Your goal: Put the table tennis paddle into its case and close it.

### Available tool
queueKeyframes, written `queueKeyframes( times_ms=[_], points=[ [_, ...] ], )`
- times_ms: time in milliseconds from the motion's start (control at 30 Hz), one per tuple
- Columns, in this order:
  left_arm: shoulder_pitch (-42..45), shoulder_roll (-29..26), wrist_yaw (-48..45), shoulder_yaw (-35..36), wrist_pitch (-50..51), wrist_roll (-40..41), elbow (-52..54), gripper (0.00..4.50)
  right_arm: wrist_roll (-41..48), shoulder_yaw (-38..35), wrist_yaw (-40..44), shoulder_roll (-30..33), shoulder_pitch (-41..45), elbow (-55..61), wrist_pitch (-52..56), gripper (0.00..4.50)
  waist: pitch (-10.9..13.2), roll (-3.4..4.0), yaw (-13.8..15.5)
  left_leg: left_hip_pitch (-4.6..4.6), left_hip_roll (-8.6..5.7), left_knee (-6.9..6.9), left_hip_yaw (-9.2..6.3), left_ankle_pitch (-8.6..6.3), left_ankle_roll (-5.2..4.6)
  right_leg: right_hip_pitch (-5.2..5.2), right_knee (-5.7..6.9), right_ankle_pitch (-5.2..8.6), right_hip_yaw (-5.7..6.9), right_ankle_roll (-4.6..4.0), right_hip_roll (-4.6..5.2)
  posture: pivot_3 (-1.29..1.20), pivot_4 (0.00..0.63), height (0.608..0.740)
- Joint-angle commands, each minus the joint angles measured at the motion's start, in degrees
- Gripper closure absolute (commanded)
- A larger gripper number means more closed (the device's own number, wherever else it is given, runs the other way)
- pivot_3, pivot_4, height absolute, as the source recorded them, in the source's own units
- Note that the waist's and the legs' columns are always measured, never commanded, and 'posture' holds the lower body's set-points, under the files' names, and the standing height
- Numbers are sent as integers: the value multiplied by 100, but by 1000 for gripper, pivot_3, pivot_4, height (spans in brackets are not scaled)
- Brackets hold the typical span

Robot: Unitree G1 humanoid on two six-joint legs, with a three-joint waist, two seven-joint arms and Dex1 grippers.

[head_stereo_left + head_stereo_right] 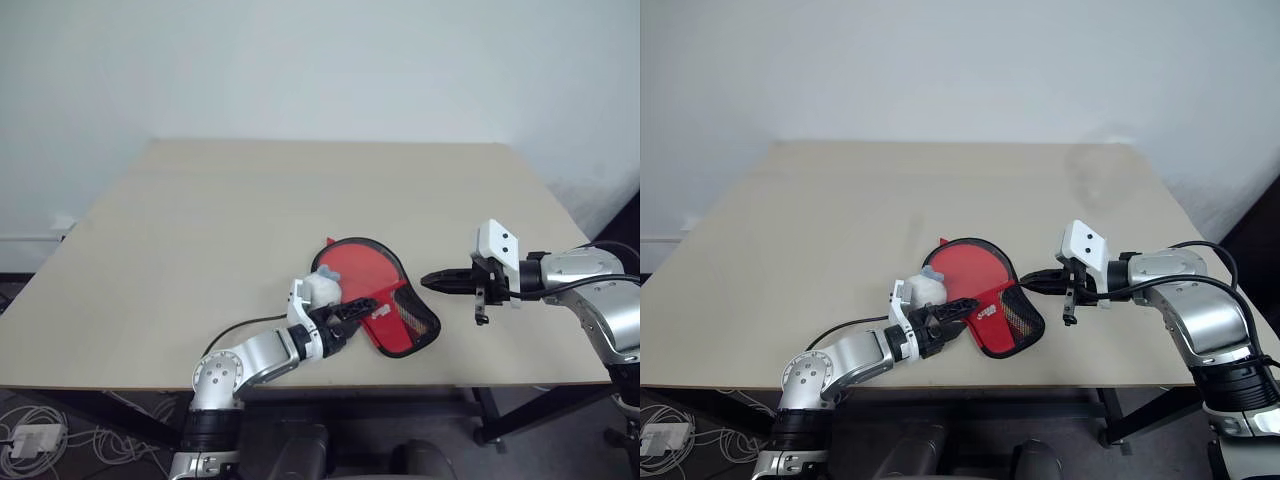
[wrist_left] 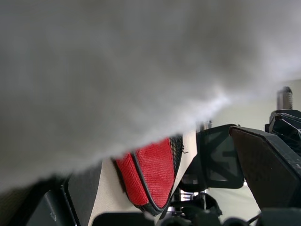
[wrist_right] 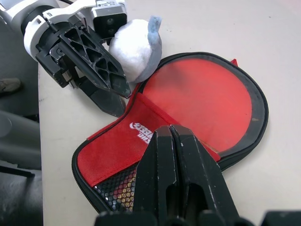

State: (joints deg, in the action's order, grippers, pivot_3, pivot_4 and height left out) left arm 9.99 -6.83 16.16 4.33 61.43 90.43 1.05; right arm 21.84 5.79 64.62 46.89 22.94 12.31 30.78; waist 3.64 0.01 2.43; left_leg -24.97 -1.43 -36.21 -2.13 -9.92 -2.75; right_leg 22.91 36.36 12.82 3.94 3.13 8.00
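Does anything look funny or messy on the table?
Yes. The case lies closed on the table, its red flap in place and its round red cover showing. The fluffy pom-pom sits right against the open left gripper. Nothing looks spilled or broken.

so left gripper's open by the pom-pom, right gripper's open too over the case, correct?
Not quite. The right gripper is shut, fingers pressed together over the case; the right wrist view shows it. The left gripper is open beside the pom-pom.
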Motion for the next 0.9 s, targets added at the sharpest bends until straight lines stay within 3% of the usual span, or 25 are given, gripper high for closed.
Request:
queueKeyframes(
  times_ms=[33,267,600,900],
  points=[
    [-2,-118,528,84,82,573,109,0,63,-147,-85,-16,52,181,2,4492,0,-2,-12,-1,0,0,-1,0,0,0,-1,0,0,0,0,0,0,707],
    [-327,-700,1547,-110,-233,2183,806,0,83,-158,-174,-40,-18,255,50,4492,-1,-5,-15,-15,-1,24,1,-3,4,46,-3,-8,-11,10,1,0,0,707],
    [-795,-448,1627,-602,-604,2257,1926,0,199,-155,-270,-46,-153,481,245,4492,-1,-5,7,-57,-7,-3,12,-12,-9,44,-66,-59,-13,25,-5,0,0,707],
    [-863,-837,1601,-1023,-561,2257,1652,0,216,-126,-318,-65,-104,520,359,4492,-2,1,-3,-54,0,3,11,-12,-8,53,-64,-69,-12,22,-13,0,0,707]
  ],
)
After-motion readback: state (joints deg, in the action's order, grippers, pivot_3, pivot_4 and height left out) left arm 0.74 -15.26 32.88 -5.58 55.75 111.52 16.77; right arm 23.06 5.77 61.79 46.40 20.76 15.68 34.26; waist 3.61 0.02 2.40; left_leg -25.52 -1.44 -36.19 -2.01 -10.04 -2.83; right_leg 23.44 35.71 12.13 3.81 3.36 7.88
